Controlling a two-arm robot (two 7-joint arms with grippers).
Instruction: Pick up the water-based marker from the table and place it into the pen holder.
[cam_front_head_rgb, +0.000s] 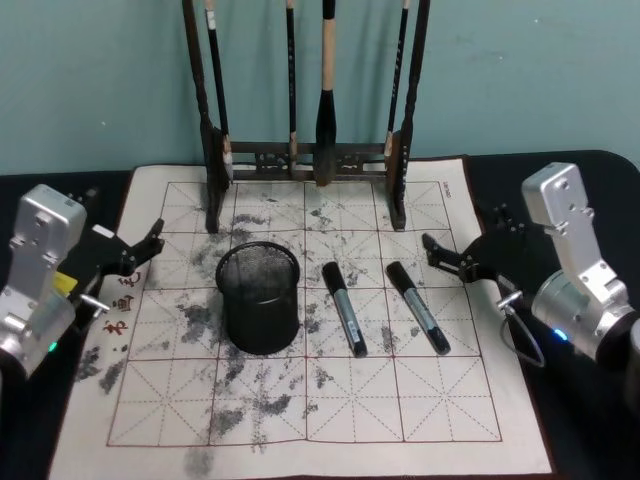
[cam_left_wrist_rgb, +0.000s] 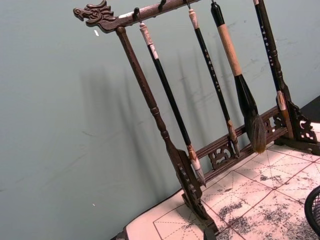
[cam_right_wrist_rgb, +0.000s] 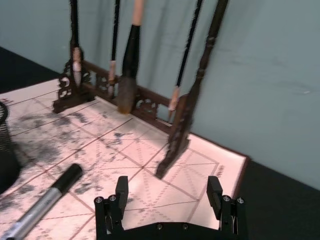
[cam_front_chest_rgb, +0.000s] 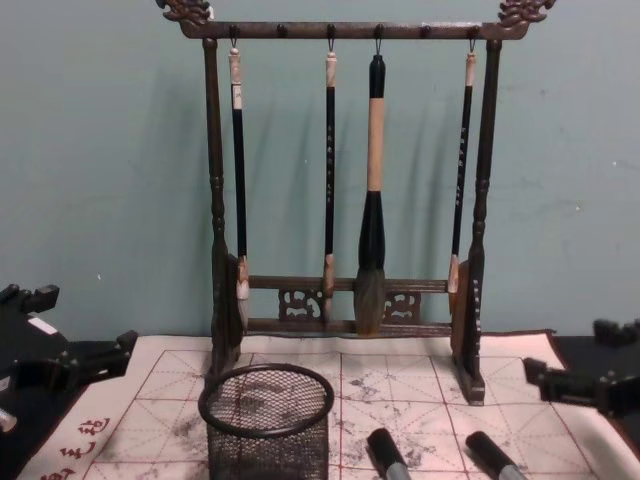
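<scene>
On the ink-stained gridded paper mat (cam_front_head_rgb: 440, 400), a grey black-capped marker (cam_front_head_rgb: 344, 308) lies just right of the upright black wire-mesh cylindrical pen holder (cam_front_head_rgb: 260, 322), with a second like marker (cam_front_head_rgb: 417, 306) beside it. At the mat's left edge the left tool (cam_front_head_rgb: 150, 248) hovers released; the right tool (cam_front_head_rgb: 434, 253), fingers spread and empty, hovers beyond the second marker.

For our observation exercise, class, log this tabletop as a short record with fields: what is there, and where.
Pen holder: upright on the mat, no marker inside
Markers: two, lying flat right of the holder: nearer marker, farther marker
Brush rack: behind the holder, four brushes hanging
Left gripper: at mat's left edge, away from markers
Right gripper: at mat's right edge, fingers open, empty
</scene>
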